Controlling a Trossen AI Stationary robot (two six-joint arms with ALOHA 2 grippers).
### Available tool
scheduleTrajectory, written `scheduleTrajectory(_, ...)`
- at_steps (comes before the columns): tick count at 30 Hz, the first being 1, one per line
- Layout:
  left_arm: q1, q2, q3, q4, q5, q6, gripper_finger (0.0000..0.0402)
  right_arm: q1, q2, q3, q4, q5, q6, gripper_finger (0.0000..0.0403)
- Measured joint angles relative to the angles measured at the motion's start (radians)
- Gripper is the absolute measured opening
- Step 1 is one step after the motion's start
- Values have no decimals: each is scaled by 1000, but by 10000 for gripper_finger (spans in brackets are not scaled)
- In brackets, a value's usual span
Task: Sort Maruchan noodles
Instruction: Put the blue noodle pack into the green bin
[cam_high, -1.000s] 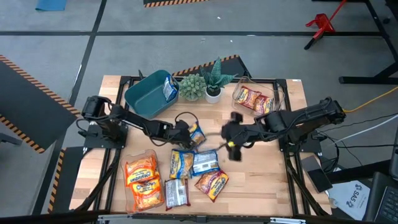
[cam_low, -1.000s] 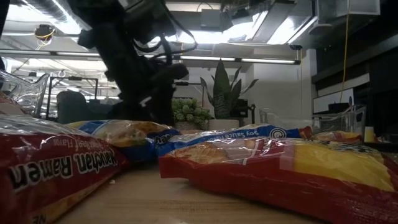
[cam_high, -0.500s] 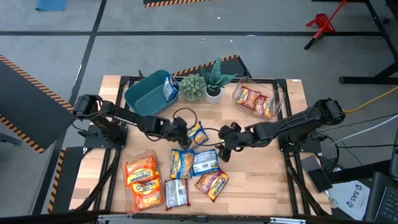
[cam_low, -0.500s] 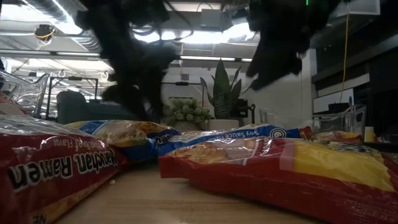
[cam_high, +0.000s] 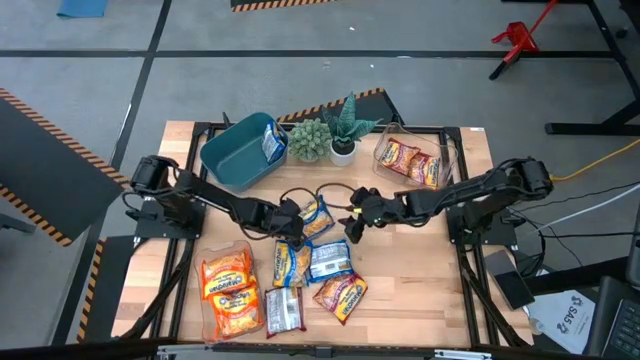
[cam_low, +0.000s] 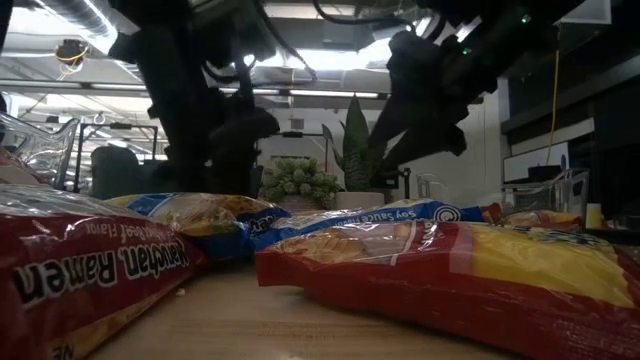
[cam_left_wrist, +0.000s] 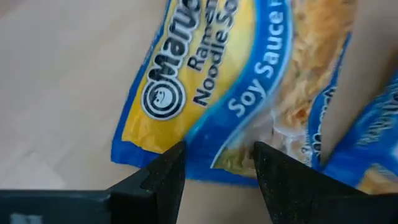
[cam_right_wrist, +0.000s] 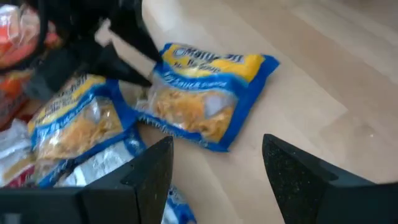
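Closing in on the blue-and-yellow soy sauce packet (cam_high: 316, 216), your left gripper (cam_high: 291, 224) sits right at its edge near the middle of the table (cam_high: 420, 290), fingers (cam_left_wrist: 163, 176) spread apart with the packet's border between them, nothing clamped yet. Your right gripper (cam_high: 353, 222) hovers just beside the same packet on the other side, fingers (cam_right_wrist: 144, 175) wide and empty. More noodle packets (cam_high: 318, 272) lie clustered toward the front edge, two orange ones (cam_high: 229, 288) sit at front left in a clear tub, and red ones (cam_high: 409, 160) rest in the clear tub (cam_high: 448, 150) at back right. Judging by the glossy wrap, this packet is light, crinkly and likely slippery, with a brittle noodle block inside. Pinch the flat sealed border rather than squeezing the middle, and only one arm should take it.
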Motion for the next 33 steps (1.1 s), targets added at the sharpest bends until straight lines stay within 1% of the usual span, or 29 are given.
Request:
scheduleTrajectory(3,0,31,2,5,9,-6,182,-26,0,0,6,-7,0,230)
scheduleTrajectory(7,0,58,5,8,16,-6,182,-57,1,0,35,-76,4,230)
scheduleTrajectory(10,0,64,4,6,18,-6,182,-77,27,0,75,-121,5,230)
scheduleTrajectory(15,3,65,3,1,24,-6,182,-95,112,0,151,-120,7,230)
scheduleTrajectory(18,5,66,3,0,31,-6,182,-112,178,0,221,-151,40,230)
scheduleTrajectory(20,8,66,3,1,32,-6,182,-124,226,2,303,-169,64,230)
scheduleTrajectory(23,15,66,3,-1,43,-6,182,-141,275,0,354,-187,72,230)
scheduleTrajectory(28,16,67,2,-2,52,-6,182,-155,319,1,374,-184,82,230)
scheduleTrajectory(33,16,67,2,-1,51,-5,182,-161,322,0,351,-186,81,237)
